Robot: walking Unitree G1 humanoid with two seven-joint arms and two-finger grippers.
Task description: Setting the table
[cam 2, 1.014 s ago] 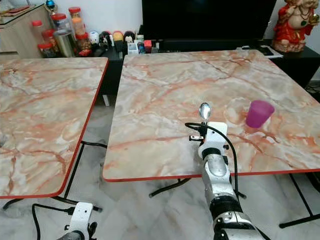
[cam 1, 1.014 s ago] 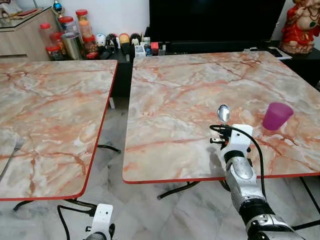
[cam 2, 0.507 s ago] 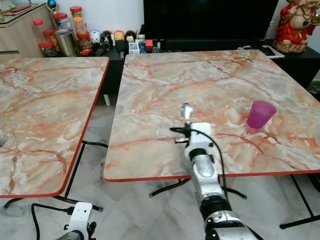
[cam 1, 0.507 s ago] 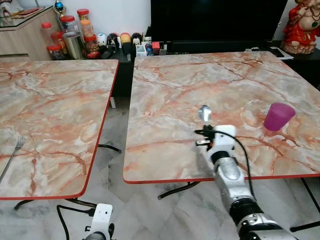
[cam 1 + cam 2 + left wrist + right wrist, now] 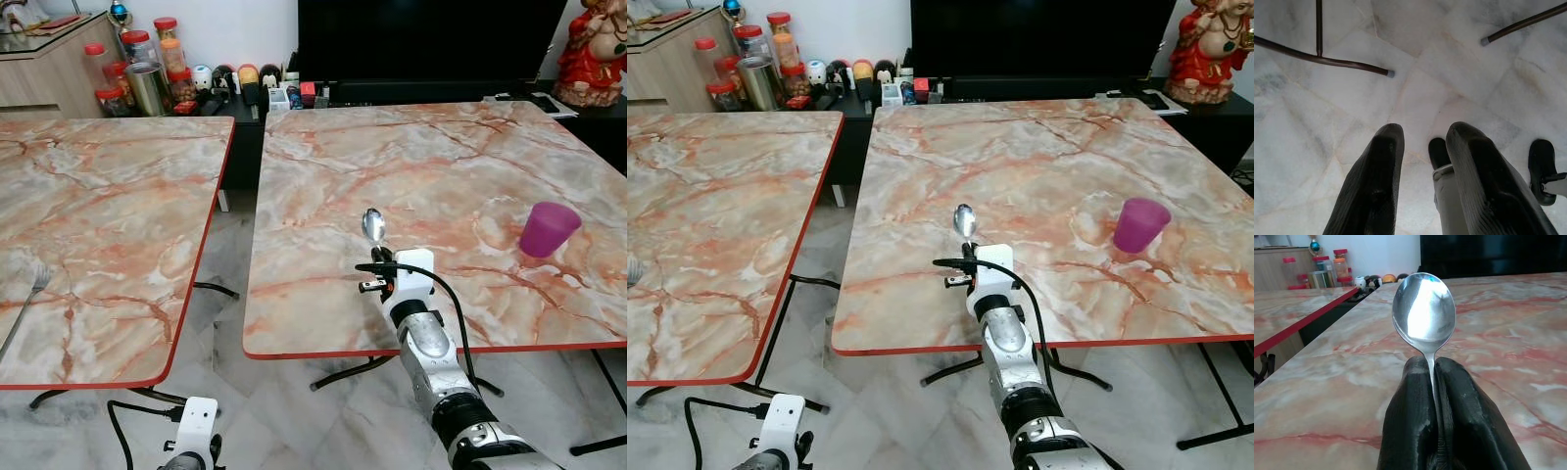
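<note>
**Spoon carried above the near edge of the right-hand table**

Two marble-patterned tables with red edging are shown side by side on a pale tiled floor (image 5: 294, 411), with a dark television cabinet (image 5: 421, 93) and a row of jars (image 5: 137, 73) behind them. The right gripper (image 5: 1436, 377) is held above the right-hand table (image 5: 441, 157), close to its near edge and towards the near left corner. Its two black fingers (image 5: 1410, 421) are pressed together on the handle of a spoon (image 5: 373, 226), whose bowl is pointed upward and away from the robot. A purple cup (image 5: 547, 228) is seen upright near the table's right edge, well apart from the spoon. A fork (image 5: 27, 299) is left at the near left edge of the left-hand table (image 5: 108, 196). The left gripper (image 5: 1422, 156) is hung idle over the floor, its fingers parted and nothing held.

Risk is judged to lie in the thin handle being pinched only close to the bowl: the spoon could pivot or slip if it is lowered abruptly. A release this close to the near edge could let it slide off onto the floor.
</note>
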